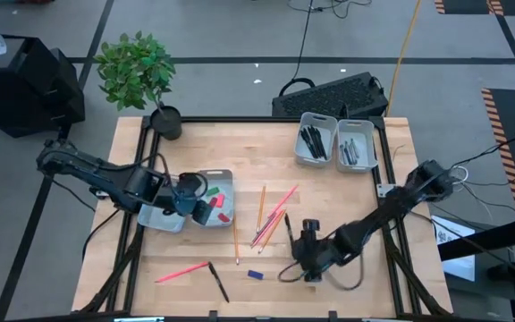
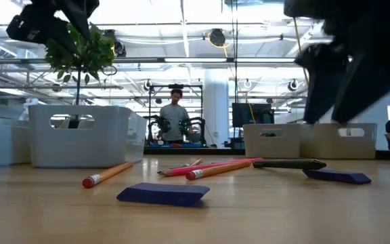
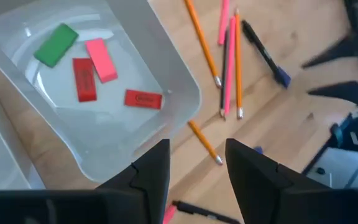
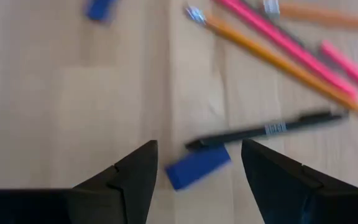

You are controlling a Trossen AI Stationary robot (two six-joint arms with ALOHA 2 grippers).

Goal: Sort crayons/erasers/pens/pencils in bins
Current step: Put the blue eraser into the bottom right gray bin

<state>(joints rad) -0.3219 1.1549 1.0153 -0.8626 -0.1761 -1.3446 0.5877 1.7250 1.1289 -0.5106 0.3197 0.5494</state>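
Hovering low over the lower middle of the table in the high view, the right gripper (image 4: 194, 180) has its jaws spread above a black pen (image 4: 263, 132) and a blue eraser (image 4: 197, 167) lying just beside it. The pen looks light, stiff and smooth, so it could roll or skid on the wooden table (image 1: 347, 192); a pinch across the middle of its barrel, jaws square to its length, seems safest. The eraser is short and rubbery, probably grippy and forgiving, best taken across its narrow sides.

Toward the left of the high view, the left gripper (image 3: 197, 171) hangs with jaws spread and empty by the edge of a light-grey eraser bin (image 3: 185, 102). That bin holds a green eraser (image 3: 56, 44), a pink eraser (image 3: 101, 59) and two red erasers (image 3: 86, 79). Its neighbour in the pair shows only a sliver, and I cannot tell what is in it.

At the upper right of the high view, another pair of bins stands side by side: the pen bin (image 1: 315, 141) holds several dark pens, and the second bin (image 1: 356, 145) holds a few dark sticks too small to name.

Loose orange and pink pencils (image 1: 271, 222) lie fanned in the table's centre, thin and brittle at the tips. One pink pencil (image 1: 182, 270), another black pen (image 1: 218, 283) and a second blue eraser (image 1: 255, 275) lie near the lower edge.
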